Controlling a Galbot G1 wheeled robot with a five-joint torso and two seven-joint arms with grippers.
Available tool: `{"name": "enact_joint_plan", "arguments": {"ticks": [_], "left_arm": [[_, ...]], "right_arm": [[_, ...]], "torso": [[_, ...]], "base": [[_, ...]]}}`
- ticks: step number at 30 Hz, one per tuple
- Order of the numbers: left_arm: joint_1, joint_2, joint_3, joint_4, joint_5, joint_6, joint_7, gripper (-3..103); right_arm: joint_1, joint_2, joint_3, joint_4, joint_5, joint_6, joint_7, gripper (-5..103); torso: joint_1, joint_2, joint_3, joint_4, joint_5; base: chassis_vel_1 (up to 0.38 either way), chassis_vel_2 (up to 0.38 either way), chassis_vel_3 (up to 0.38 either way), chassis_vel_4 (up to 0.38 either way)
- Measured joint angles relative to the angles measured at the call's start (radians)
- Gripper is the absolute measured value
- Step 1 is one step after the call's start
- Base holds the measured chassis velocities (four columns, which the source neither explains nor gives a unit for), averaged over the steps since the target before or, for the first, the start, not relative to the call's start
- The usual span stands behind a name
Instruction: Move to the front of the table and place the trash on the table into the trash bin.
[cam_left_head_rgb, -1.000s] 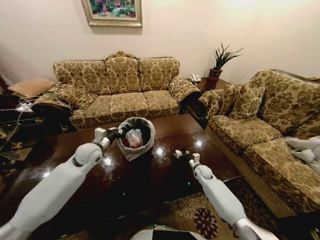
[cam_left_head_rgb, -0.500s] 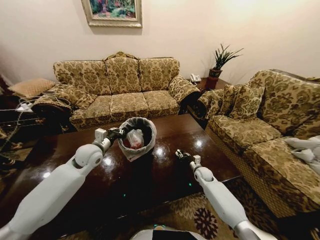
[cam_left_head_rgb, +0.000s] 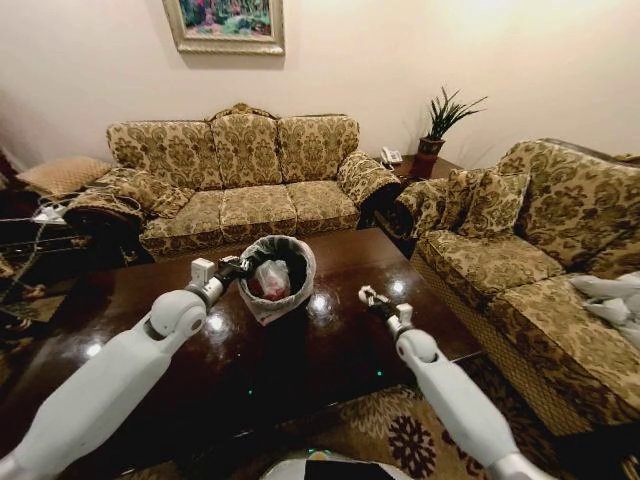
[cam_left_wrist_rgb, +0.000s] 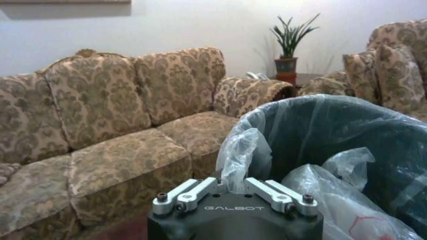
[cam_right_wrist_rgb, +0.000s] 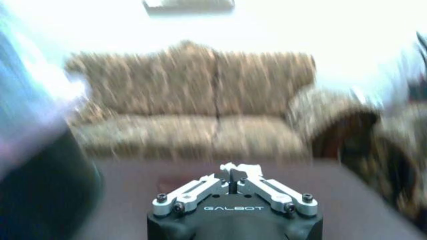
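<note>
While the bin is sitting on the dark worktop, both arms are reaching out over it

Trash bin (cam_left_head_rgb: 277, 275): standing on the worktop (cam_left_head_rgb: 300, 350) towards the far edge, in front of the three-seat sofa (cam_left_head_rgb: 240, 170); its grey-white liner (cam_left_wrist_rgb: 320, 135) is folding over the rim

Trash: a pink-white plastic bag bundle (cam_left_head_rgb: 271, 279) is lying inside the bin, with something red beneath it

Left gripper (cam_left_head_rgb: 240, 267): reaching to the bin's near-left rim; in the left wrist view its fingers (cam_left_wrist_rgb: 190, 192) are pinching a fold of the liner between them

Right gripper (cam_left_head_rgb: 370, 298): hovering above the worktop, to the right of the bin and apart from it; in the right wrist view its fingers (cam_right_wrist_rgb: 200, 187) are drawn narrow around a small white paper wad (cam_right_wrist_rgb: 235, 169)

Surroundings: a second sofa (cam_left_head_rgb: 540, 260) is standing to the right of the worktop, and a potted plant (cam_left_head_rgb: 440, 125) is sitting in the corner between the two sofas
</note>
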Motion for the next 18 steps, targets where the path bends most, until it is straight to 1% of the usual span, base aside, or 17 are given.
{"name": "enact_joint_plan", "arguments": {"ticks": [1, 2, 5, 6, 7, 9, 10, 11, 12, 14, 16, 17, 18], "left_arm": [[-0.001, -0.003, 0.006, -0.001, -0.001, 0.003, 0.004, 3], [-0.001, -0.003, 0.006, -0.001, -0.001, 0.003, 0.004, 3], [-0.006, -0.014, 0.024, -0.003, -0.008, 0.01, 0.006, 3], [-0.006, -0.014, 0.024, -0.003, -0.008, 0.01, 0.006, 3], [-0.012, -0.018, 0.033, -0.006, -0.016, 0.016, 0.004, 3], [-0.023, -0.019, 0.048, -0.008, -0.023, 0.023, 0.001, 3], [-0.029, -0.019, 0.055, -0.009, -0.028, 0.027, 0.0, 3], [-0.029, -0.019, 0.055, -0.009, -0.028, 0.027, 0.0, 3], [-0.036, -0.019, 0.063, -0.012, -0.037, 0.031, -0.002, 3], [-0.048, -0.015, 0.079, -0.021, -0.059, 0.041, -0.008, 3], [-0.046, -0.003, 0.084, -0.033, -0.068, 0.044, -0.01, 3], [-0.046, -0.003, 0.084, -0.033, -0.068, 0.044, -0.01, 3], [-0.037, 0.006, 0.082, -0.04, -0.07, 0.044, -0.011, 3]], "right_arm": [[0.011, -0.043, 0.006, 0.069, 0.037, -0.015, 0.005, 0], [0.011, -0.043, 0.006, 0.069, 0.037, -0.015, 0.005, 0], [0.056, -0.179, 0.012, 0.246, 0.183, -0.036, -0.01, 0], [0.056, -0.179, 0.012, 0.246, 0.183, -0.036, -0.01, 0], [0.08, -0.236, 0.012, 0.315, 0.272, -0.056, -0.03, 0], [0.142, -0.303, -0.006, 0.398, 0.396, -0.094, -0.058, 0], [0.178, -0.324, -0.028, 0.425, 0.439, -0.108, -0.069, 0], [0.178, -0.324, -0.028, 0.425, 0.439, -0.108, -0.069, 0], [0.21, -0.335, -0.057, 0.443, 0.469, -0.118, -0.076, 0], [0.293, -0.333, -0.151, 0.468, 0.519, -0.126, -0.079, 0], [0.355, -0.301, -0.254, 0.467, 0.535, -0.126, -0.077, 0], [0.355, -0.301, -0.254, 0.467, 0.535, -0.126, -0.077, 0], [0.382, -0.281, -0.301, 0.455, 0.534, -0.126, -0.091, 0]], "torso": [[0.0, 0.0, 0.0, 0.0, 0.0], [0.0, 0.0, 0.0, 0.0, 0.0], [0.0, 0.0, 0.0, 0.0, -0.0007], [0.0, 0.0, 0.0, 0.0, -0.0007], [0.0, 0.0, 0.0, 0.0, -0.0005], [0.0, 0.0, 0.0, -0.0002, -0.0004], [0.0, 0.0, 0.0, -0.0001, -0.0005], [0.0, 0.0, 0.0, -0.0001, -0.0005], [0.0, 0.0, 0.0, -0.0001, -0.0005], [0.0, 0.0, 0.0, 0.0, -0.0006], [0.0, 0.0, 0.0, -0.0001, -0.0004], [0.0, 0.0, 0.0, -0.0001, -0.0004], [0.0, 0.0, 0.0, 0.0, 0.0002]], "base": [[0.0, 0.0, 0.0, 0.0], [0.0, 0.0, 0.0, 0.0], [0.0, 0.0, 0.0, 0.0], [0.0, 0.0, 0.0, 0.0], [0.0, 0.0, 0.0, 0.0], [0.0, 0.0, 0.0, 0.0], [0.0, 0.0, 0.0, 0.0], [0.0, 0.0, 0.0, 0.0], [0.0, 0.0, 0.0, 0.0], [0.0, 0.0, 0.0, 0.0], [0.0, 0.0, 0.0, 0.0], [0.0, 0.0, 0.0, 0.0], [0.0, 0.0, 0.0, 0.0]]}}
